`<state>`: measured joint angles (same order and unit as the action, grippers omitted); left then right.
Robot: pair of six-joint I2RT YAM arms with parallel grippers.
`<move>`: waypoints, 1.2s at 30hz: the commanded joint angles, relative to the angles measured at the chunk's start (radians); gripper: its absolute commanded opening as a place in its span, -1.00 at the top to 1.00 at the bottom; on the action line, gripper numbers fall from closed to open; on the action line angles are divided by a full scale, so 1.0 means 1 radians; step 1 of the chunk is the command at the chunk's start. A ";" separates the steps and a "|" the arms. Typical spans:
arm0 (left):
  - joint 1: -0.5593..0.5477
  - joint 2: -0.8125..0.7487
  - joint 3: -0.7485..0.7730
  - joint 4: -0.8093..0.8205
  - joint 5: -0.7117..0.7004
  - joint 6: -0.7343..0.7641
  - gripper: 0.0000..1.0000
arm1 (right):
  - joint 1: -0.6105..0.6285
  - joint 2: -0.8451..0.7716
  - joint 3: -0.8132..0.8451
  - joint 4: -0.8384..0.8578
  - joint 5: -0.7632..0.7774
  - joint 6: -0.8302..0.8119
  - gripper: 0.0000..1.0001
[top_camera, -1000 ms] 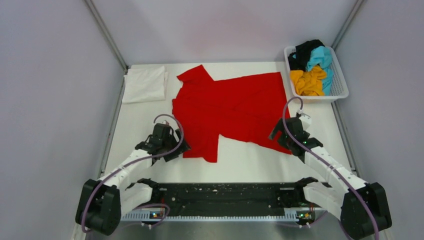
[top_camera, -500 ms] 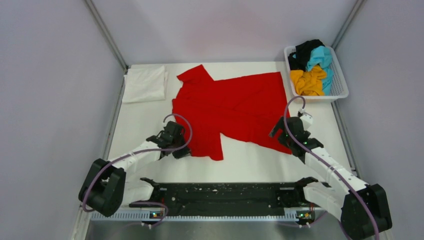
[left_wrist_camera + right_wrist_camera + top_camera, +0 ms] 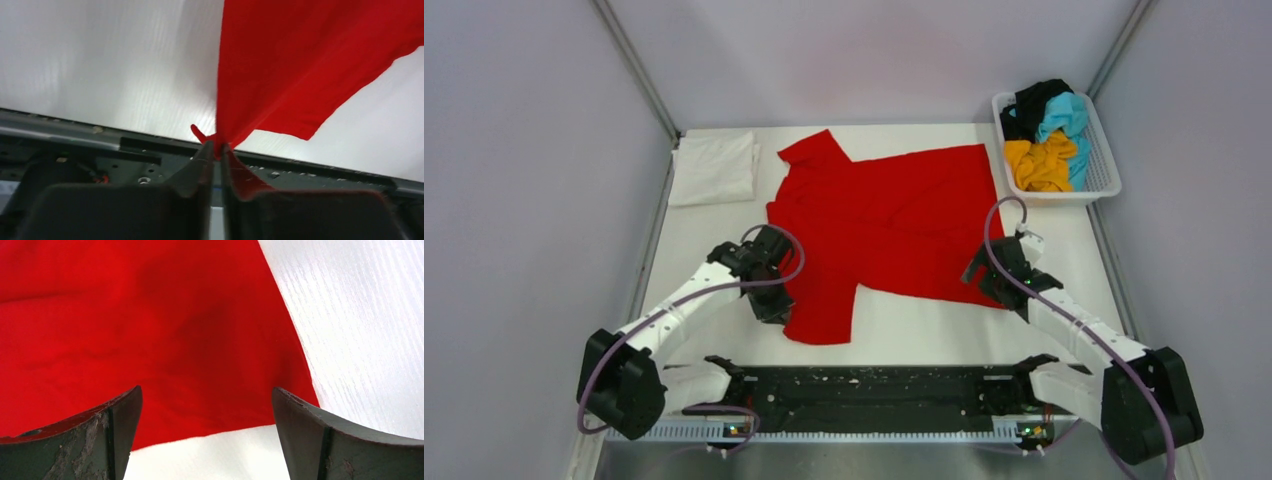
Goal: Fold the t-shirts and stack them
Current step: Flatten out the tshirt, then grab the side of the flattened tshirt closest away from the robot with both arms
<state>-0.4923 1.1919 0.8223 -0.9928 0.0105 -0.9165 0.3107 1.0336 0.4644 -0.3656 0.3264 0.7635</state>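
Observation:
A bright red t-shirt (image 3: 884, 215) lies spread across the middle of the table. My left gripper (image 3: 774, 300) is shut on the edge of its near left sleeve, and a pinch of red cloth (image 3: 280, 65) hangs lifted from the closed fingertips (image 3: 216, 147). At the shirt's near right hem corner, my right gripper (image 3: 994, 280) stands open just above the cloth. Its two fingers straddle the red hem (image 3: 210, 365) without touching it. A white t-shirt (image 3: 714, 168) lies folded at the far left. Orange-yellow (image 3: 1039, 165), turquoise (image 3: 1069, 115) and black (image 3: 1034, 100) t-shirts are piled in the basket.
A white mesh basket (image 3: 1104, 185) stands at the far right corner. A black rail (image 3: 874, 385) runs along the near edge between the arm bases. Grey walls close in the table on the left, right and back.
My left gripper has shut on the red sleeve and pulled it up and toward the near edge, so the sleeve now hangs longer. The right gripper has barely moved and stays open.

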 commanded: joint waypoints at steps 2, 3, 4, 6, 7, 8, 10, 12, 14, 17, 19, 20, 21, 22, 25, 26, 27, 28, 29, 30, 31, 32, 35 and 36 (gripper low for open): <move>-0.003 0.004 -0.003 -0.173 -0.087 -0.032 0.09 | -0.007 0.085 0.071 -0.025 0.032 -0.006 -0.97; -0.004 0.018 0.002 -0.167 -0.088 -0.032 -0.33 | -0.006 0.095 0.074 -0.028 0.035 -0.007 -0.97; -0.003 0.024 -0.002 -0.151 -0.083 -0.031 -0.50 | -0.006 0.101 0.074 -0.029 0.040 -0.007 -0.97; -0.004 0.023 -0.024 -0.095 -0.060 -0.026 -0.66 | -0.006 0.097 0.075 -0.038 0.050 -0.002 -0.97; -0.004 0.018 -0.036 -0.067 -0.044 -0.017 -0.67 | -0.006 0.089 0.073 -0.044 0.057 0.000 -0.98; -0.003 0.008 -0.048 -0.036 -0.030 -0.007 -0.68 | -0.005 0.077 0.070 -0.051 0.064 0.004 -0.98; -0.006 -0.019 -0.084 0.027 0.011 0.009 -0.69 | -0.005 0.044 0.066 -0.066 0.081 0.013 -0.97; -0.013 -0.059 -0.133 0.089 0.053 0.020 -0.71 | -0.005 0.001 0.061 -0.088 0.110 0.029 -0.97; -0.016 -0.084 -0.187 0.144 0.073 0.016 -0.74 | -0.006 -0.051 0.048 -0.102 0.137 0.045 -0.98; -0.024 -0.097 -0.259 0.237 0.096 0.005 -0.75 | -0.007 -0.131 0.025 -0.115 0.162 0.068 -0.98; -0.030 -0.096 -0.298 0.297 0.107 -0.004 -0.73 | -0.007 -0.187 0.005 -0.122 0.178 0.078 -0.98; -0.034 -0.092 -0.316 0.324 0.113 -0.007 -0.69 | -0.007 -0.220 -0.004 -0.129 0.186 0.084 -0.97; -0.037 -0.084 -0.329 0.350 0.118 -0.009 -0.65 | -0.007 -0.243 -0.011 -0.138 0.195 0.090 -0.98; -0.039 -0.077 -0.341 0.371 0.118 -0.012 -0.57 | -0.009 -0.266 -0.019 -0.149 0.205 0.093 -0.97; -0.047 -0.045 -0.356 0.399 0.109 -0.019 -0.28 | -0.009 -0.319 -0.027 -0.176 0.233 0.104 -0.97; -0.049 -0.038 -0.357 0.399 0.099 -0.021 -0.13 | -0.009 -0.331 -0.029 -0.179 0.237 0.107 -0.98; -0.052 -0.032 -0.360 0.399 0.078 -0.026 -0.01 | -0.009 -0.339 -0.031 -0.180 0.237 0.110 -0.98; -0.052 -0.026 -0.362 0.398 0.055 -0.034 0.09 | -0.009 -0.346 -0.032 -0.178 0.235 0.111 -0.97; -0.053 -0.017 -0.360 0.398 0.035 -0.039 0.22 | -0.009 -0.348 -0.032 -0.174 0.231 0.111 -0.97; -0.052 -0.007 -0.356 0.402 0.024 -0.042 0.35 | -0.009 -0.350 -0.030 -0.172 0.226 0.109 -0.98; -0.054 0.004 -0.351 0.410 0.018 -0.048 0.49 | -0.009 -0.349 -0.028 -0.169 0.220 0.106 -0.97; -0.052 0.018 -0.348 0.419 0.009 -0.054 0.56 | -0.009 -0.348 -0.027 -0.167 0.217 0.103 -0.97; -0.053 0.048 -0.333 0.432 -0.039 -0.063 0.60 | -0.009 -0.337 -0.028 -0.165 0.216 0.097 -0.97; -0.053 0.059 -0.328 0.431 -0.050 -0.065 0.63 | -0.009 -0.335 -0.029 -0.165 0.217 0.096 -0.98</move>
<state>-0.5396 1.1843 0.5179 -0.6678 0.1337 -0.9695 0.3099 0.6952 0.4358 -0.5392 0.5224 0.8589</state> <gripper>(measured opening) 0.207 0.987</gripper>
